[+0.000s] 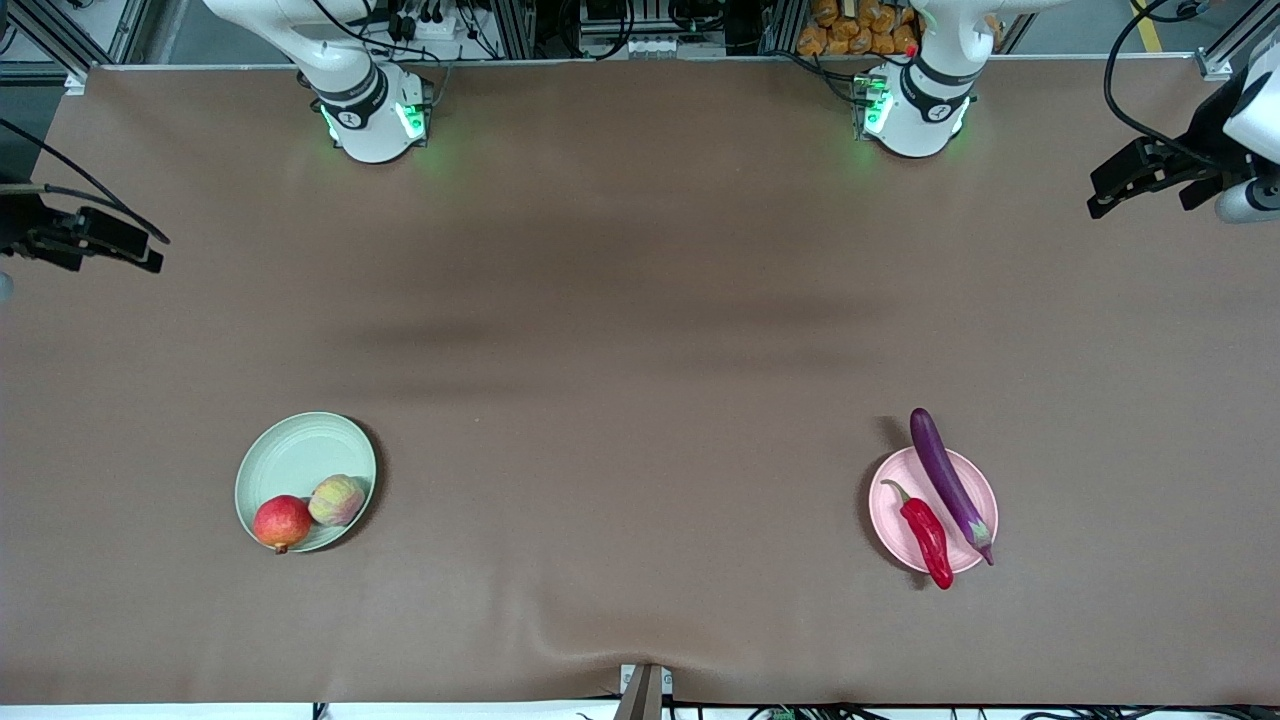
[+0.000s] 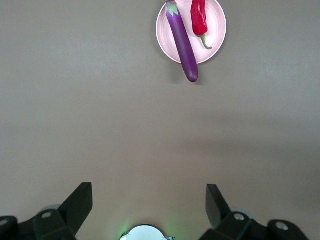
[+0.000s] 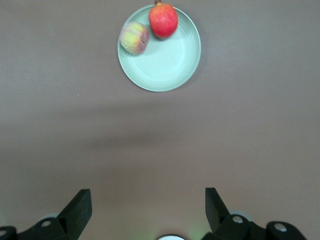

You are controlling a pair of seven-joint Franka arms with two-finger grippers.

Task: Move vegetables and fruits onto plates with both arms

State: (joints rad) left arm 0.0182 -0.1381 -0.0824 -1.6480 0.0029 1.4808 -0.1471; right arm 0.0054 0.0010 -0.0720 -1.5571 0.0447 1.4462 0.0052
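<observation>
The worktop [image 1: 640,330] is covered by a plain brown sheet. Two plates are set directly on it, well apart and near the front camera: a pale green plate [image 1: 296,460] toward the right arm's end, and a pale pink plate [image 1: 893,523] toward the left arm's end.
</observation>
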